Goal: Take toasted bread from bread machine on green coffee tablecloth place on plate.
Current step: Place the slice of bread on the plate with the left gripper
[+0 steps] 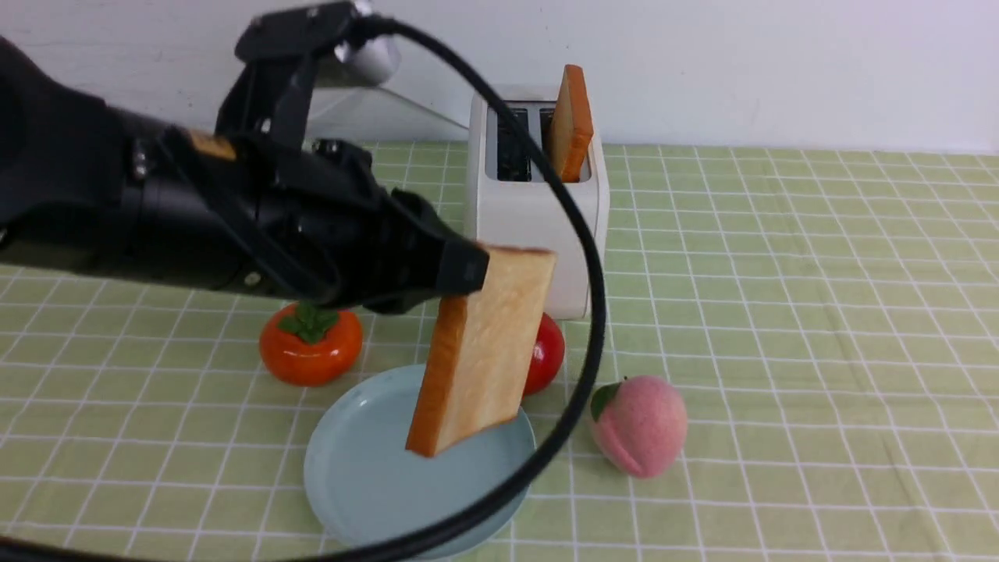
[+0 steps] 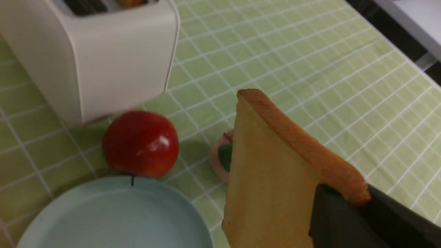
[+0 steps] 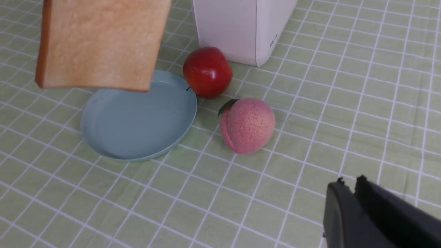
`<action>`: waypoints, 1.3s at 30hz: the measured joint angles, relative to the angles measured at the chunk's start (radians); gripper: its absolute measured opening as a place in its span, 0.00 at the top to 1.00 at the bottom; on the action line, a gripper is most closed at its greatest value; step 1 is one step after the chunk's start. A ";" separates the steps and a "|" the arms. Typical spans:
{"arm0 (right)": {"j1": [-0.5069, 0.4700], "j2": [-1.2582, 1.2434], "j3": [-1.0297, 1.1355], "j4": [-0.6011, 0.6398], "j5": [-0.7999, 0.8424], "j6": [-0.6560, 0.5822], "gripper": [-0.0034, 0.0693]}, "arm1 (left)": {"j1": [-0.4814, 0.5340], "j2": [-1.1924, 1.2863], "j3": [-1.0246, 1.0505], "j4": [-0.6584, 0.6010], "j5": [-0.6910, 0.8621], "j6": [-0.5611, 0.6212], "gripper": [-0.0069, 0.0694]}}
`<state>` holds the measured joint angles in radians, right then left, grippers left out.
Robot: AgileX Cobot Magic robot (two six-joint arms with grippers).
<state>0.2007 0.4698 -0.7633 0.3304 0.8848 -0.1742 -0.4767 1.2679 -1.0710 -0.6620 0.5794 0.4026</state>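
The toast (image 1: 492, 351) hangs steeply tilted in the air above the plate (image 1: 414, 460), pinched near an upper corner by my left claw (image 1: 466, 269), whose tips are closed on it. It should be light and fairly stiff, dry on its faces, likely to shed crumbs or dent if I squeeze hard. That corner grip looks fine for carrying, though the slice could swivel, so I'd keep a modest pinch and lay it down by its lower edge first. Around the plate sit a persimmon (image 1: 311, 343), an apple (image 1: 545, 355) and a peach (image 1: 640, 425). Beyond, toward the table's far edge, a second slice (image 1: 572, 125) stands partly out of the toaster (image 1: 538, 226); I'd take that by its exposed top. My right claw (image 3: 349, 186) has its tips together, with nothing visible between them.
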 joint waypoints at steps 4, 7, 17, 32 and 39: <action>0.000 0.000 0.000 0.007 0.000 0.000 0.97 | 0.000 0.019 0.043 0.012 0.002 -0.016 0.86; 0.000 0.000 0.000 0.012 0.000 0.000 0.98 | 0.000 0.056 0.045 0.018 -0.015 -0.026 0.86; 0.000 0.000 0.000 0.018 0.022 -0.003 0.98 | 0.002 0.107 0.050 0.005 -0.028 -0.042 0.86; 0.000 0.000 0.000 0.013 0.036 -0.004 0.97 | 0.142 0.107 0.050 -0.010 0.134 -0.094 0.86; 0.000 0.000 0.001 0.013 0.033 -0.004 0.97 | 0.143 0.148 0.050 -0.086 0.130 -0.086 0.86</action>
<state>0.2007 0.4698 -0.7624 0.3439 0.9173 -0.1778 -0.3340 1.4160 -1.0206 -0.7480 0.7096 0.3162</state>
